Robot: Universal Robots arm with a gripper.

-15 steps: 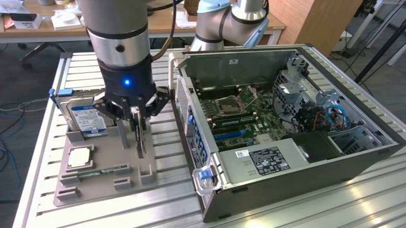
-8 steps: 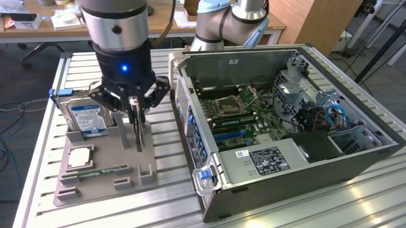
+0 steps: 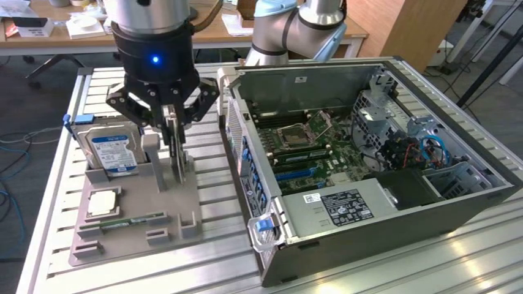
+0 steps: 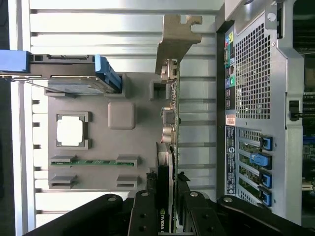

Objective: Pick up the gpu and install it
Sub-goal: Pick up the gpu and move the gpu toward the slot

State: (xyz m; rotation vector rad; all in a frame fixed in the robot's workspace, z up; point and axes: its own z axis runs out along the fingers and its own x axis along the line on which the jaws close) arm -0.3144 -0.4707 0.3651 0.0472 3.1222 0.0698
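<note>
Slatted metal table (image 3: 457,257); wooden desks (image 3: 204,33) along the exterior view's top edge; second arm (image 3: 286,27) at top centre, behind the case. Grey tray (image 3: 122,242) in the exterior view's lower left. Open case (image 3: 392,214) across the exterior view's right half, side panel off, board facing up.

Pincer (image 3: 173,144) upper left of centre in the exterior view, pointing straight down over the tray, blue light lit on its body. Pinching the gpu (image 3: 178,164): one finger on each flat face, card edge between them, fingers against the card in the wrist view. Grip on the stretch of card away from the bracket (image 4: 176,34), green-and-black logo label on the card's edge between the fingers.

Gpu upright on edge, blade-like, directly below the pincer, over the tray's side nearest the case. Lower edge lifted clear of the tray and its slots. Pale bracket at the card's far end, near the case's rear panel but apart from it. Card outside the case.

Other tray contents:
- Hard drive (image 3: 110,150) standing on edge, to the exterior view's left of the pincer, near but apart.
- CPU (image 3: 105,202) flat, below the drive in frame.
- Memory stick (image 3: 129,220) upright on its long edge in its holders, lower still in frame.
</note>
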